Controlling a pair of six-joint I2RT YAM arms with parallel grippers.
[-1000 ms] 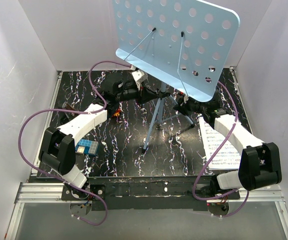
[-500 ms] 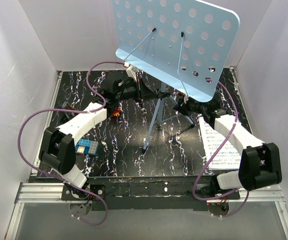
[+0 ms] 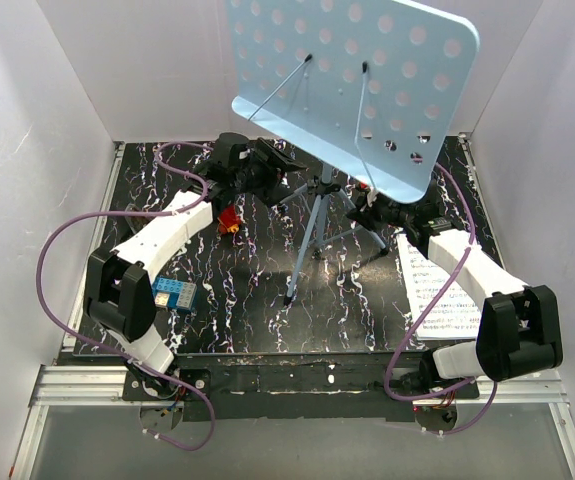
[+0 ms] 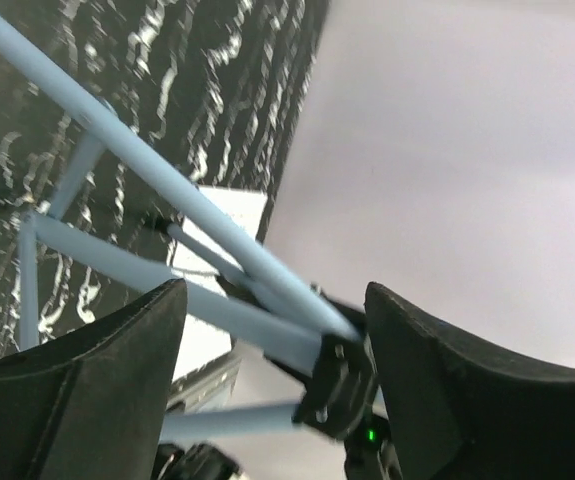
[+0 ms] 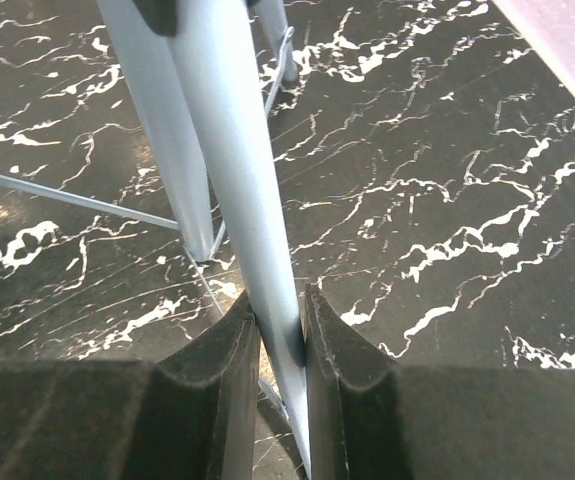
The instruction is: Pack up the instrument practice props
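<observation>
Music stand (image 3: pixel 352 80) stands upright, one pale-blue tube pinched by your right gripper (image 5: pixel 280 305). Your left gripper (image 4: pixel 275 292) hangs released, tripod legs (image 4: pixel 117 262) just beyond its tips. Hold right firm; close left squarely on one leg.

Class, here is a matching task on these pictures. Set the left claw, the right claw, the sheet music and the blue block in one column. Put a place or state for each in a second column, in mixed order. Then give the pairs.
Column one
1 left claw
2 right claw
3 sheet music
4 blue block

Column two
A clamped on a tube of the stand
B on the table by the left arm
C open
D flat, partly under the right arm

Pairs: 1-C, 2-A, 3-D, 4-B
</observation>
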